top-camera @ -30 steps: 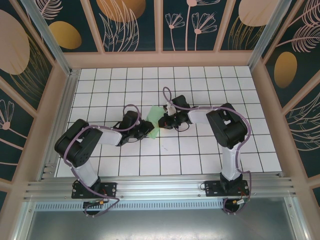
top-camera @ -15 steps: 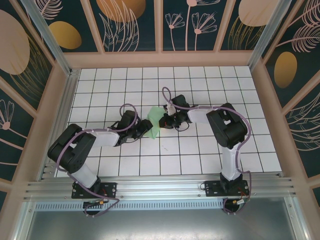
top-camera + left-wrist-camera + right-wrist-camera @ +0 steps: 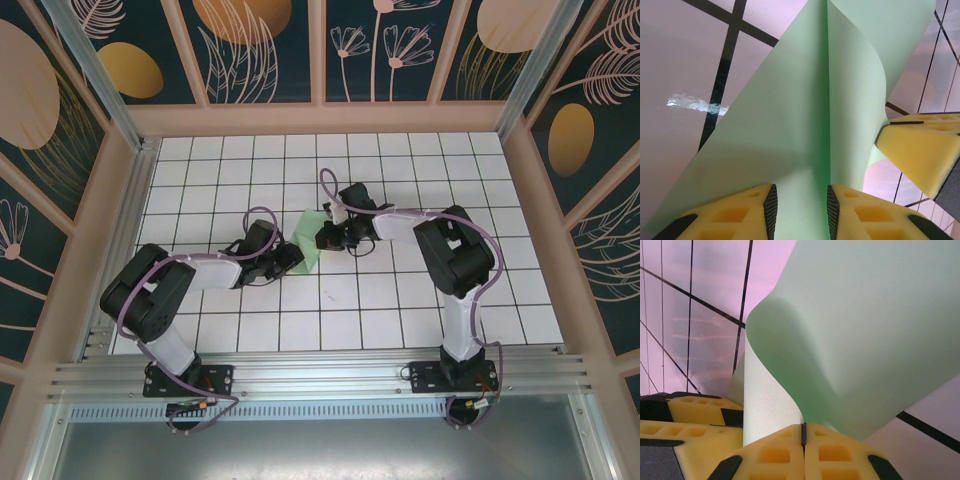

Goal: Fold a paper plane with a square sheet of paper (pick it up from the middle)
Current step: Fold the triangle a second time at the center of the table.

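1. Now the right hand (image 3: 803, 435) pinches tight on a curled edge of the green sheet of paper (image 3: 311, 243)
2. The left hand (image 3: 800, 197) sits spread apart around the crease, middle of the counter (image 3: 340, 310)

A white tabletop (image 3: 400, 320) ruled into square tiles by thin black lines. One small dark speck (image 3: 325, 293) sits near its middle. Pale wooden framing (image 3: 320, 118) borders the far edge, below dark teal wall panels (image 3: 270, 50) with floral patterns. Aluminium rails (image 3: 320, 375) run along the near edge.
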Tool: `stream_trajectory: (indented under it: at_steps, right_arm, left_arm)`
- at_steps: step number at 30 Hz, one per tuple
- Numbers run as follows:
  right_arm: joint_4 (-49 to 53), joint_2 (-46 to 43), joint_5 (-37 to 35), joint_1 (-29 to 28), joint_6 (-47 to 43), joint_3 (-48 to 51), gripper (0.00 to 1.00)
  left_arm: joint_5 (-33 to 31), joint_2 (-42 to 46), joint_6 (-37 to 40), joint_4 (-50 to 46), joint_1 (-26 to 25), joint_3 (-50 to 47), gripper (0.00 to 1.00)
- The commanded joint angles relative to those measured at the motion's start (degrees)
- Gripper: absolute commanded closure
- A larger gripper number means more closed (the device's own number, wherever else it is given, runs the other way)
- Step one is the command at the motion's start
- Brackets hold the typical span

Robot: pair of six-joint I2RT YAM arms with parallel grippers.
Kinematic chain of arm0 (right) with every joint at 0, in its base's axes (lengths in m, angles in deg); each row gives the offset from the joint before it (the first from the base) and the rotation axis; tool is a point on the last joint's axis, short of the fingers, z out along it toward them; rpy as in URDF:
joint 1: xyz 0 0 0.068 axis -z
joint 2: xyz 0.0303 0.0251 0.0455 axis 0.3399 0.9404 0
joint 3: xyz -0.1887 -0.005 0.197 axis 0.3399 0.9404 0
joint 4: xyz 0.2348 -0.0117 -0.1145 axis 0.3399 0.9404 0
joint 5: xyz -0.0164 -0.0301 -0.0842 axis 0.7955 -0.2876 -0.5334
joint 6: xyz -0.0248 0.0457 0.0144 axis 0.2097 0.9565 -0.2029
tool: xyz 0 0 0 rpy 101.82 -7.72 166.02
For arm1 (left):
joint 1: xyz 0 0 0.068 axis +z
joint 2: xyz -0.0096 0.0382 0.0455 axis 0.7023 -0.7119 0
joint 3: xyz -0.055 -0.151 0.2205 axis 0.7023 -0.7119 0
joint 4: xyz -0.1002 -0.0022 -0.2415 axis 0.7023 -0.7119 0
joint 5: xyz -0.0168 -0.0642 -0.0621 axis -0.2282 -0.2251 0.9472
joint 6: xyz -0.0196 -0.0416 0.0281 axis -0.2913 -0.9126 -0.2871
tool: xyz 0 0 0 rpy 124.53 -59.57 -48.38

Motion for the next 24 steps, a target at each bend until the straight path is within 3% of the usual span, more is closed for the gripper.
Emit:
stream_trajectory:
  at_steps: [1,24]
  right_arm:
    - [1.84,1.1,-1.18,-0.43,-1.97,-1.92,0.93]
    - [3.59,4.11,-2.25,-0.52,-3.75,-3.71,0.92]
  left_arm:
    - [-0.37,-1.12,1.89,-2.74,-0.37,0.81,0.66]
    - [0.27,1.25,2.82,-2.83,-0.37,1.76,0.71]
